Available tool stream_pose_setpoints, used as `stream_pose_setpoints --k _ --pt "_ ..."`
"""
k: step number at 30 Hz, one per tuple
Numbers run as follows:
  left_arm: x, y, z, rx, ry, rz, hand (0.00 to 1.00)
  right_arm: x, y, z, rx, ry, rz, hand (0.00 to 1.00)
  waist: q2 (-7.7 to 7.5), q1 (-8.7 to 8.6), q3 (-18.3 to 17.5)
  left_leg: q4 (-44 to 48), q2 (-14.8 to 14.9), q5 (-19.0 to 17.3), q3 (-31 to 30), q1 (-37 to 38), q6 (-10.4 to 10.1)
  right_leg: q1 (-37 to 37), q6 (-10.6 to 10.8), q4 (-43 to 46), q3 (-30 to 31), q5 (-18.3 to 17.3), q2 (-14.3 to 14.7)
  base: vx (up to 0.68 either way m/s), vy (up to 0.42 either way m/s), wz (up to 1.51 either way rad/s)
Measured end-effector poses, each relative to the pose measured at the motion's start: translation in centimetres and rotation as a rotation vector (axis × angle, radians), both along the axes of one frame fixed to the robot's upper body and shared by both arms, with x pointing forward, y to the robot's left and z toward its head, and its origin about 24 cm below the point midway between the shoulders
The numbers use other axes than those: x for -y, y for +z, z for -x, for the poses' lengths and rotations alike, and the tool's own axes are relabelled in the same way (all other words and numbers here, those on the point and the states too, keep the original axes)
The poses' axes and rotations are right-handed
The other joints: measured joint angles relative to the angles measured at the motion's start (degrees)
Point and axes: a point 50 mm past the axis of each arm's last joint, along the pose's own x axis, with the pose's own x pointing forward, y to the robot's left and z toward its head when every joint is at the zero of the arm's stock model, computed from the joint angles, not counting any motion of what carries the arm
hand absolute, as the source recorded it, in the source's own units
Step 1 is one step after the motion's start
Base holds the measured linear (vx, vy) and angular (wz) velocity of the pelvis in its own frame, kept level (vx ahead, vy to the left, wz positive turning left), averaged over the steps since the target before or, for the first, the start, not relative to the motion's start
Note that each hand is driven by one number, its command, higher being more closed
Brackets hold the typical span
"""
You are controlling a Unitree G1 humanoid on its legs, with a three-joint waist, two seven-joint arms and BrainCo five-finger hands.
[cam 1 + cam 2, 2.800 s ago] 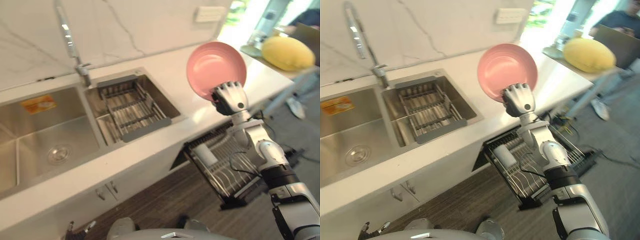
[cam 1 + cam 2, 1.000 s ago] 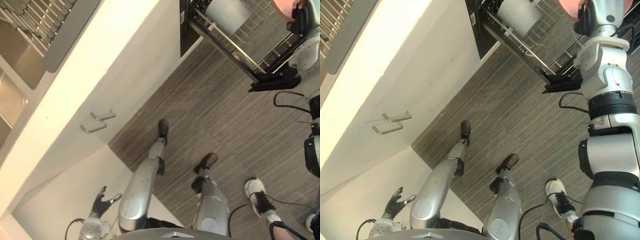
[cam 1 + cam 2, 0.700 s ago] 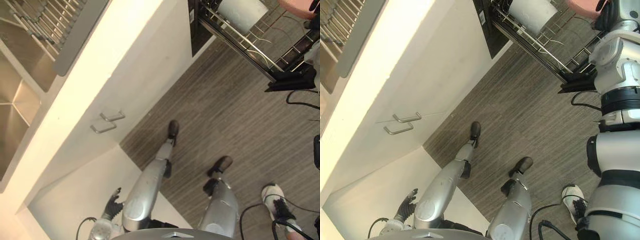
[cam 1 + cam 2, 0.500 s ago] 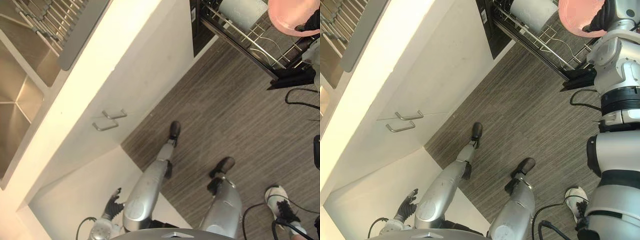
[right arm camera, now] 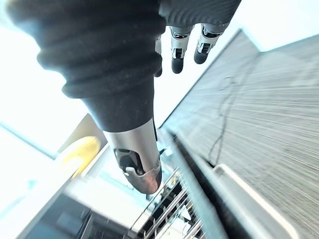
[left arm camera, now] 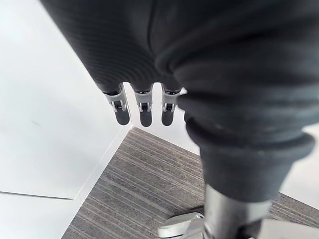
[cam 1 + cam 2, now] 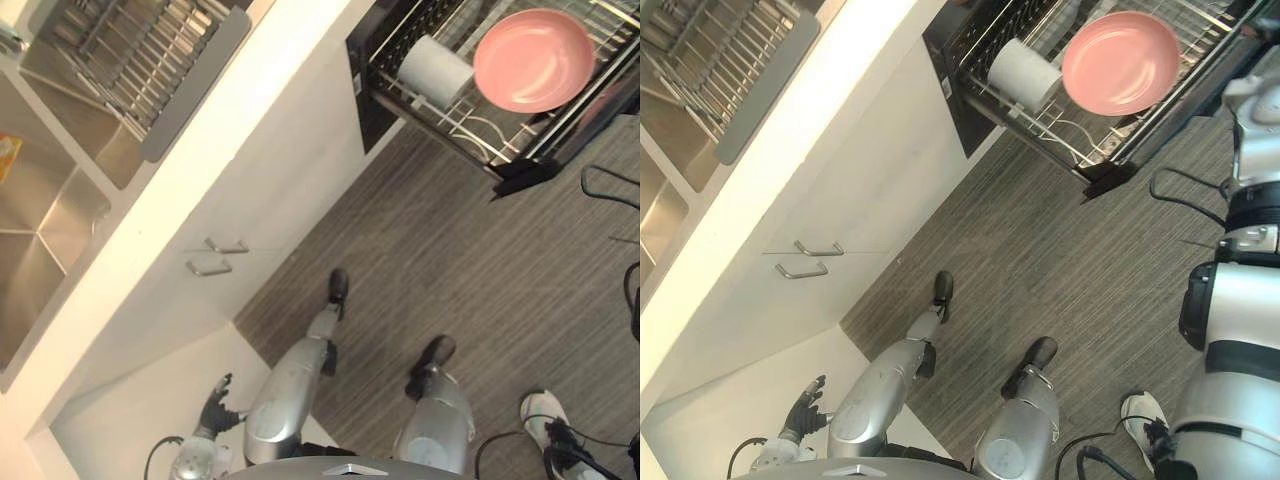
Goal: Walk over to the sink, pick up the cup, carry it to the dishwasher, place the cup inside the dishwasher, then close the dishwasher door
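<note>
A pink bowl point(image 7: 533, 60) lies in the pulled-out dishwasher rack point(image 7: 440, 122), free of both hands. Beside it a white cup point(image 7: 433, 70) lies on its side in the same rack. In the right wrist view my right hand point(image 5: 178, 45) is open, fingers straight and thumb out, with nothing in it, above the rack's wires. My left hand point(image 7: 213, 402) hangs low at my side by the white cabinet front, open and empty, its fingers point(image 6: 144, 107) straight.
The steel sink point(image 7: 60, 210) with a grey drying rack point(image 7: 150, 60) sits at the upper left, set in the white counter point(image 7: 240, 110). Two cabinet handles point(image 7: 215, 255) show below it. A person's white shoe point(image 7: 545, 410) stands on the grey floor at the lower right.
My right hand has opened and let go of the pink bowl, which now lies in the dishwasher rack. The hand has drawn away from it. The camera has shifted.
</note>
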Motion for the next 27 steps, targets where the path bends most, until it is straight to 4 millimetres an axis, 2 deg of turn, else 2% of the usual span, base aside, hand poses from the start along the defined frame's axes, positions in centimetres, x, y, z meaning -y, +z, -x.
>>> stream_pose_setpoints --k 3,4,6,8,12,15,16,17,19,25,27 --pt "0.1 -0.2 0.2 -0.009 0.025 0.001 0.0 1.4 -2.3 0.5 0.053 0.031 -0.197 0.0 0.0 -0.92 0.0 0.0 1.1 -0.9 1.3 0.3 0.1 -0.2 -0.5 -1.0 1.2 0.5 1.0 -0.1 -0.049 -0.27" --pt "0.2 -0.3 0.4 -0.017 0.034 -0.002 0.0 1.8 -3.1 0.7 0.064 0.038 -0.258 1.0 0.0 -1.17 0.0 0.0 1.3 -1.0 1.6 0.3 0.2 -0.2 -0.5 -1.5 1.4 0.8 1.2 -0.08 -0.05 -0.26" --pt "0.4 -0.5 0.7 -0.037 0.049 -0.006 0.0 2.6 -5.5 0.8 0.085 0.059 -0.427 1.0 0.0 -2.42 0.0 0.0 1.3 -1.1 2.2 0.1 0.2 -0.5 -0.3 -2.3 1.6 1.5 1.2 -0.05 -0.037 -0.16" --pt "0.3 -0.6 0.8 -0.047 0.053 -0.008 0.0 2.7 -6.6 0.6 0.096 0.111 -0.537 1.0 0.04 -3.1 0.0 0.0 1.2 -1.1 2.5 -0.7 0.3 -1.4 -0.1 -2.2 1.8 1.9 1.0 0.0 -0.02 -0.08" --pt "0.6 -0.7 0.8 -0.06 0.05 -0.009 0.0 2.2 -7.0 -0.1 0.128 0.277 -0.661 1.0 0.19 -2.62 -0.1 0.0 0.2 -0.4 2.8 -3.2 0.5 -4.9 0.7 -0.8 3.0 2.1 -0.2 0.05 -0.008 0.0" --pt "1.2 -0.9 0.9 -0.076 0.044 0.002 0.0 1.7 -6.8 -0.6 0.155 0.357 -0.693 1.0 0.49 -1.51 -0.4 0.1 -0.8 -0.3 2.5 -4.2 0.6 -6.6 0.8 1.3 3.2 0.9 -1.5 0.09 -0.018 0.17" --pt "1.9 -0.9 1.0 -0.079 0.027 0.015 0.0 1.0 -6.6 -1.2 0.172 0.419 -0.704 1.0 0.93 -0.67 -0.7 0.3 -1.5 -0.1 1.8 -5.0 0.4 -7.5 1.0 2.6 3.0 0.1 -2.4 0.07 -0.012 0.21" --pt "2.1 -1.0 1.0 -0.08 0.022 0.017 0.0 0.9 -6.6 -1.3 0.174 0.429 -0.706 1.0 0.97 -0.52 -0.7 0.3 -1.5 -0.1 1.7 -5.1 0.4 -7.7 1.0 2.7 2.9 0.0 -2.5 0.08 -0.025 0.23" --pt "2.3 -1.0 1.0 -0.081 0.026 0.025 0.0 -0.1 -6.1 -2.1 0.169 0.495 -0.693 1.0 1.35 0.83 -1.0 0.4 -2.3 0.1 1.1 -5.7 0.2 -8.7 1.1 4.7 2.7 -1.2 -3.6 0.05 -0.037 0.19" --pt "2.8 -1.0 1.1 -0.089 0.017 0.04 0.0 -0.6 -4.2 -2.4 0.177 0.532 -0.647 1.0 2.76 1.85 -2.0 0.4 -3.8 0.7 -3.0 -5.7 0.4 -8.7 1.1 7.8 1.3 -3.6 -5.4 0.04 -0.065 0.22" --pt "2.9 -1.0 1.1 -0.093 0.016 0.045 0.0 -0.3 -3.9 -2.4 0.164 0.508 -0.656 1.0 4.08 2.39 -3.0 0.4 -4.0 0.8 -5.2 -5.7 0.3 -8.6 1.3 9.3 0.3 -4.6 -5.8 -0.01 -0.101 0.22"
